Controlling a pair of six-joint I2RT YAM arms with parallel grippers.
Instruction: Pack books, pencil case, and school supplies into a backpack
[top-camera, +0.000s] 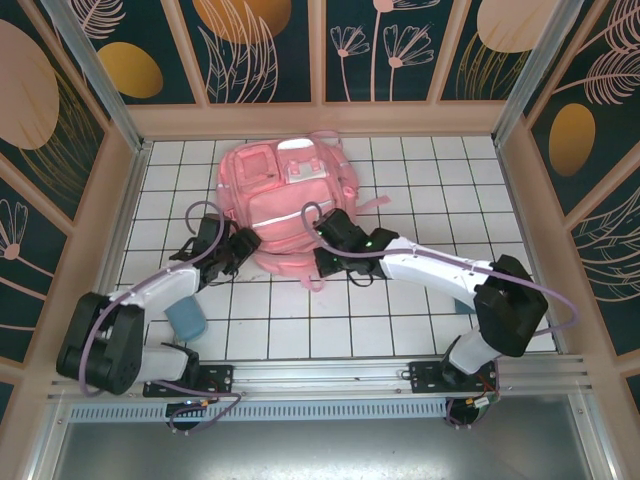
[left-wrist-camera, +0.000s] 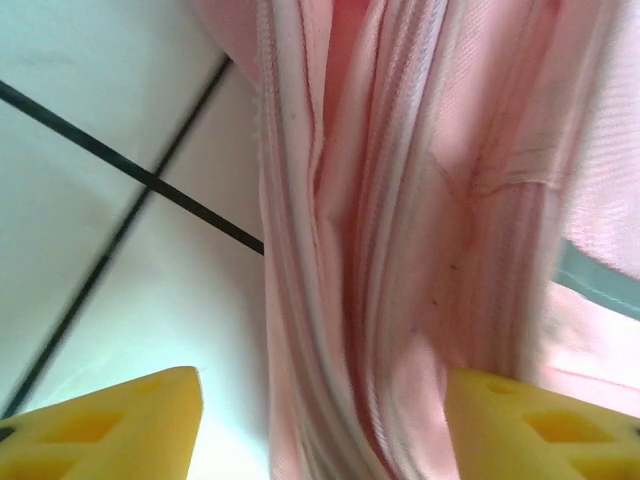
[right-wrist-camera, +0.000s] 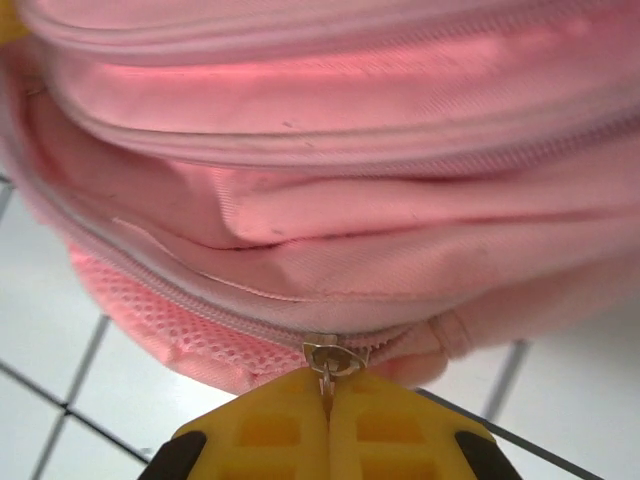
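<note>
Panels of dark teal board (top-camera: 260, 50), printed with pale pink stems and orange-tan ovals and framed in light wooden strips, close the workspace on three sides. Below them lies the table (top-camera: 420, 310), a smooth white surface ruled by thin black lines into squares. A ribbed aluminium rail (top-camera: 330, 372) runs along its near edge and carries both arm bases.

The backpack (top-camera: 285, 205) lies flat in the middle of the table, toward the far wall, with its front pockets facing up. It is soft and bulging, made of pink woven fabric with paler, shinier panels. One narrow strap (top-camera: 372, 203) trails off to its right. Up close the cloth shows a fine twill weave, deep folds and long seams of zip tape. A band of pink mesh (right-wrist-camera: 150, 320) runs along its lower edge.

Both arms are black and white with lilac cables looped along them, and both reach to the bag's near edge. The left gripper (top-camera: 240, 250) sits at the bag's left side. Its blocky yellow fingertips (left-wrist-camera: 110, 425) stand wide apart with a hanging fold of pink fabric between them, not pinched. The right gripper (right-wrist-camera: 328, 420) has its yellow jaws pressed together on the zipper pull (right-wrist-camera: 330, 362), a small silver metal tab at the end of the zip line.

A small rounded teal-blue object (top-camera: 186, 318) rests on the tiles just beside the left arm; what it is cannot be told.
</note>
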